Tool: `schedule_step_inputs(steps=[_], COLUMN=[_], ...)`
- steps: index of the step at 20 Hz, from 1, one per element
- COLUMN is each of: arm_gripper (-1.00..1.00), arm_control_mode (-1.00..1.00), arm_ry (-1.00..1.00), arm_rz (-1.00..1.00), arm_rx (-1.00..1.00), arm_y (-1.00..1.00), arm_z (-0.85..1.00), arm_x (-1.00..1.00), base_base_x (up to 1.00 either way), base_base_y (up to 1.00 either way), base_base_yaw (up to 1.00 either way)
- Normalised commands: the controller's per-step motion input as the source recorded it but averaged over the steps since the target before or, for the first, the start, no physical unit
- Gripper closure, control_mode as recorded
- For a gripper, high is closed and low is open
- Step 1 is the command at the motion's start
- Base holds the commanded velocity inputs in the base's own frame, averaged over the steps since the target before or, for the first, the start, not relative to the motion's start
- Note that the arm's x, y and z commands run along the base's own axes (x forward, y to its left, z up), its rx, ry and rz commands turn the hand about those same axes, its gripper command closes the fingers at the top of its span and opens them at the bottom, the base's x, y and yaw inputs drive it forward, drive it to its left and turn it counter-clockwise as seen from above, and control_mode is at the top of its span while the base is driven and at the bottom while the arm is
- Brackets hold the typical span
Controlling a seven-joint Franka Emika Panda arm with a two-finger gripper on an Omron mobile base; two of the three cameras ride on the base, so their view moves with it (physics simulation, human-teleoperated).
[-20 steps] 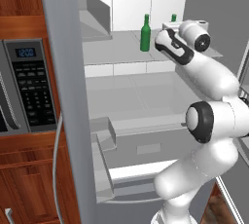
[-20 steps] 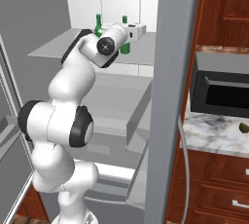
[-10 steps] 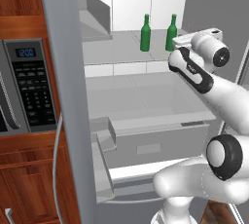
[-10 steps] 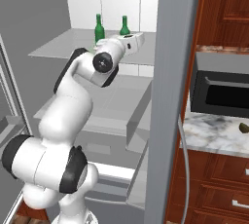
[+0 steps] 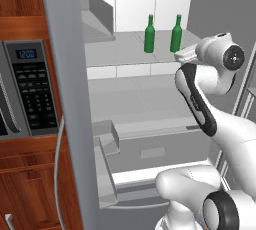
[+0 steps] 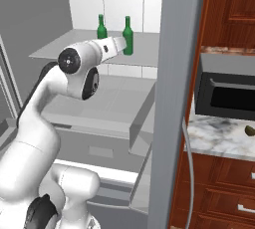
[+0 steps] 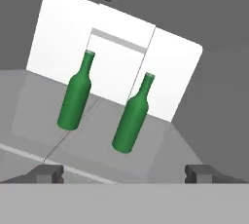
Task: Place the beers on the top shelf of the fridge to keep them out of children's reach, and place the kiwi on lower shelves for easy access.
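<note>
Your hand (image 7: 124,172) is open and empty, near the beers (image 7: 130,117) on the top shelf (image 5: 120,44); swing wide and you could topple them.

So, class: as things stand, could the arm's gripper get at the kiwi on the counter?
Probably not yet. The kiwi lies on the counter beyond the fridge wall, while the open gripper faces the beers inside.

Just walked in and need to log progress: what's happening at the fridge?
The white robot arm's gripper is open and empty, in front of the grey fridge's top shelf. Both small green glass beer bottles stand upright on that shelf, side by side and apart. The small brownish-green kiwi lies on the marble counter beside the black oven, not yet in the fridge.
</note>
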Motion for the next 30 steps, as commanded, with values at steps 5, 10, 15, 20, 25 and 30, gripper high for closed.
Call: schedule_step_inputs(steps=[5, 10, 15, 20, 25, 30], arm_gripper=[-1.0, -1.0, -1.0, -1.0, -1.0, -1.0], arm_control_mode=[-1.0, -1.0, -1.0, -1.0, -1.0, -1.0], arm_ry=[0.22, 0.27, 0.21, 0.07, 0.17, 0.2], arm_rz=[-0.01, -0.03, 0.0, 0.0, -0.02, 0.0], arm_rx=[0.05, 0.14, 0.13, 0.17, 0.06, 0.0], arm_y=[0.16, 0.0, 0.0, 0.01, 0.19, 0.43], arm_z=[0.0, 0.0, -0.24, -0.49, -0.16, 0.0], arm_x=[-1.0, -1.0, -0.99, -0.81, -0.5, -0.16], base_base_x=[0.0, 0.0, 0.0, 0.0, 0.0, 0.0], base_base_y=[0.0, 0.0, 0.0, 0.0, 0.0, 0.0], base_base_yaw=[0.0, 0.0, 0.0, 0.0, 0.0, 0.0])
